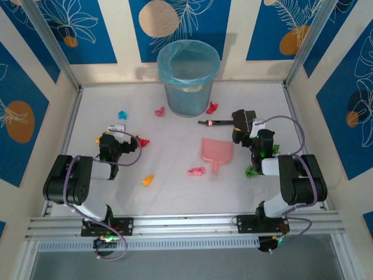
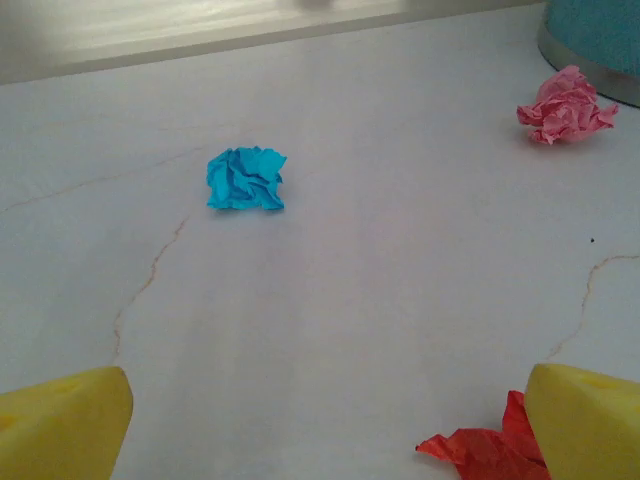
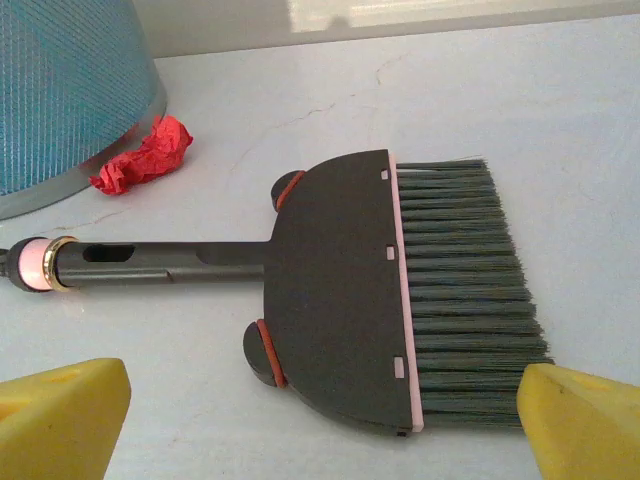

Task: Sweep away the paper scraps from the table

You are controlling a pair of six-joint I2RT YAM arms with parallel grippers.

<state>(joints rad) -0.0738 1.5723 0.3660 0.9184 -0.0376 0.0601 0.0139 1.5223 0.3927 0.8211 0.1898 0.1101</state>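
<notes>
Crumpled paper scraps lie scattered over the white table (image 1: 175,198). They include a blue wad (image 1: 122,115), a pink wad (image 1: 159,111), a red wad (image 1: 212,108) beside the bin, another red wad (image 1: 143,142), an orange wad (image 1: 148,180), a pink wad (image 1: 196,171) and green wads (image 1: 251,171). My left gripper (image 1: 115,137) is open and empty. In its wrist view the blue wad (image 2: 246,178) lies ahead and a red wad (image 2: 480,448) touches its right fingertip (image 2: 590,425). My right gripper (image 1: 246,129) is open, just in front of the dark brush (image 3: 350,290), with its fingers (image 3: 60,425) either side.
A blue-lined bin (image 1: 188,79) stands at the back centre, its wall (image 3: 70,90) close to the brush handle. A pink dustpan (image 1: 216,150) lies mid-table. The brush (image 1: 233,121) lies flat, handle pointing left. Aluminium rails and patterned walls enclose the table.
</notes>
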